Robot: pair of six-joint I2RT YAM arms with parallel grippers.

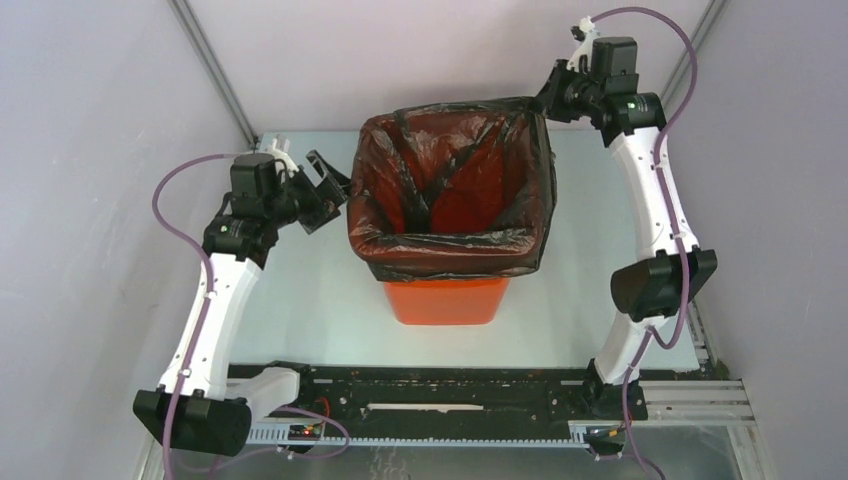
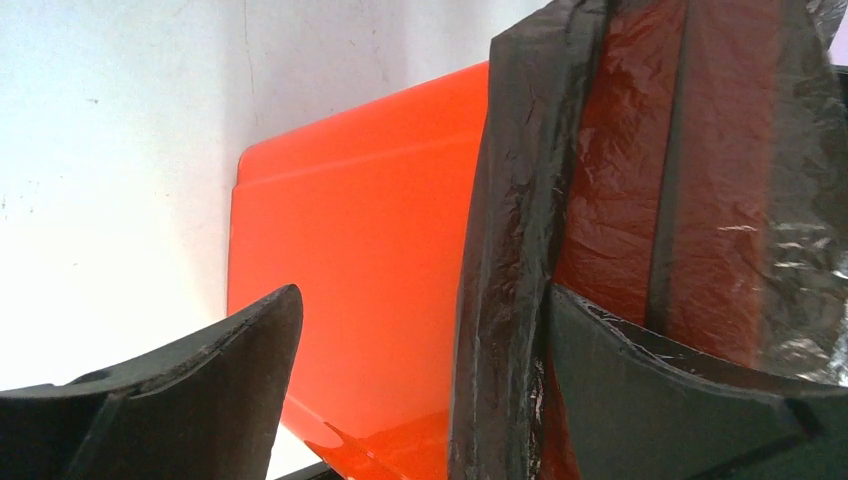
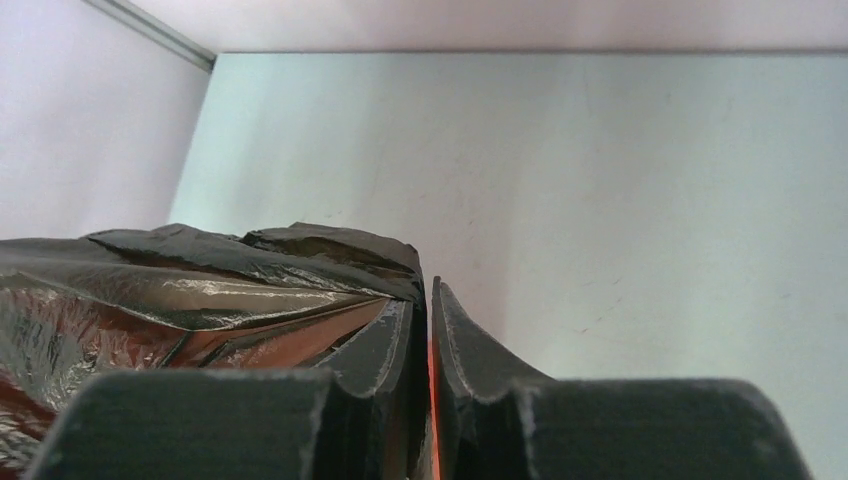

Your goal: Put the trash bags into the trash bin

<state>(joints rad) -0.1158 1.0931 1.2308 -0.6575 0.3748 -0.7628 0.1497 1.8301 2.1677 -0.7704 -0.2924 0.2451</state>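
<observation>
The orange trash bin (image 1: 445,300) stands upright mid-table. The black trash bag (image 1: 450,250) lines it, its edge folded out over the rim on all sides. My left gripper (image 1: 335,190) is open at the bin's left rim. In the left wrist view (image 2: 422,300) its fingers (image 2: 200,390) straddle the bag-covered rim (image 2: 510,250) without clamping it, and the orange wall (image 2: 350,250) shows between them. My right gripper (image 1: 548,98) is at the back right corner. In the right wrist view (image 3: 425,295) it is shut on the bag (image 3: 220,270) alone, with an orange sliver between the jaws.
The pale table (image 1: 300,300) is closed in by lilac walls at the back and both sides, with a metal post (image 1: 215,70) at the back left corner. A black rail (image 1: 450,385) with the arm bases runs along the near edge.
</observation>
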